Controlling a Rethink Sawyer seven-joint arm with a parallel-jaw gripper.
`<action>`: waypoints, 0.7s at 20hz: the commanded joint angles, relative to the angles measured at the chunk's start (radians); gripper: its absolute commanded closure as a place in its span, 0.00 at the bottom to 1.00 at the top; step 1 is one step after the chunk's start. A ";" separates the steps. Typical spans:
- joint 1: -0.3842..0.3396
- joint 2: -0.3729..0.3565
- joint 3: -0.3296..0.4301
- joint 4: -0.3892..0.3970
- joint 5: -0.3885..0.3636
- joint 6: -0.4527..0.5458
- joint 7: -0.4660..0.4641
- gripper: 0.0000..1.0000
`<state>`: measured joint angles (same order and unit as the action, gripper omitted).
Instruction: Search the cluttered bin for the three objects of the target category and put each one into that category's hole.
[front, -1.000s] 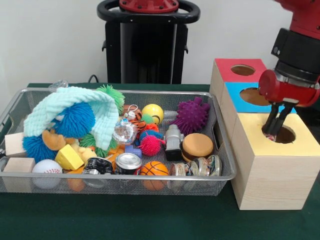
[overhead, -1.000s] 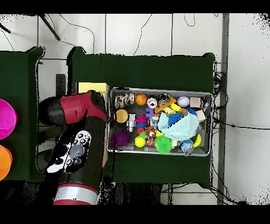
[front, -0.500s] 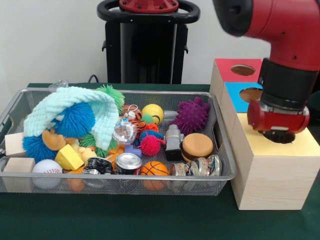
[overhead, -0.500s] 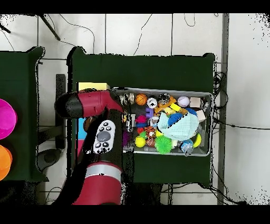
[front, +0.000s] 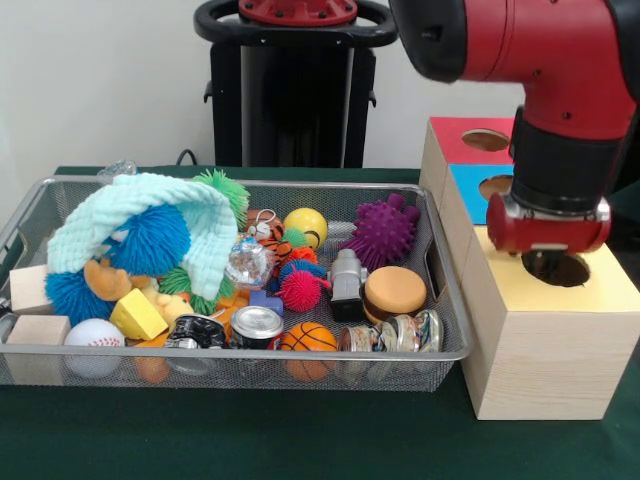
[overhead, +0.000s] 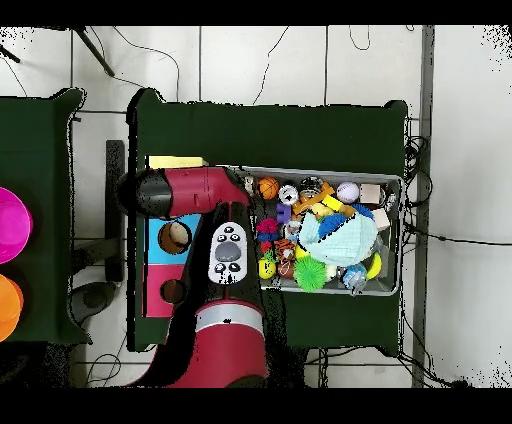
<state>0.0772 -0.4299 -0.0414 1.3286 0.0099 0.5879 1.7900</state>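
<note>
The wire mesh bin (front: 250, 352) is full of toys; it also shows in the overhead view (overhead: 398, 230). No white polka-dot cloth piece shows in either view. The yellow-topped wooden box (front: 600, 295) stands right of the bin, and its round dark hole (front: 562, 270) is half covered by my arm. My gripper (front: 552, 240) reaches down into that hole, and its tip is hidden under the red wrist ring. In the overhead view my arm (overhead: 228, 255) covers the bin's left end and most of the yellow box (overhead: 172, 161).
A mint-green cloth (front: 140, 215) drapes over blue spiky balls at the bin's left. A purple spiky ball (front: 383, 230), a toy burger (front: 396, 290) and a small basketball (front: 308, 338) lie near the boxes. The blue-topped box (front: 478, 195) and the red-topped box (front: 470, 140) stand behind the yellow one.
One second ago the gripper's tip reached into the yellow box's hole. Since then the arm has swung across over the boxes toward the bin, and the wrist ring now hides the tip.
</note>
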 joint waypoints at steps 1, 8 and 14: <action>-0.040 -0.127 0.113 0.169 0.002 0.254 -0.046 1.00; -0.057 -0.163 0.123 0.185 -0.024 0.263 -0.046 1.00; -0.054 -0.183 0.120 0.186 -0.033 0.271 -0.035 1.00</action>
<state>0.0575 -0.6038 0.0009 1.4019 0.0087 0.7409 1.7900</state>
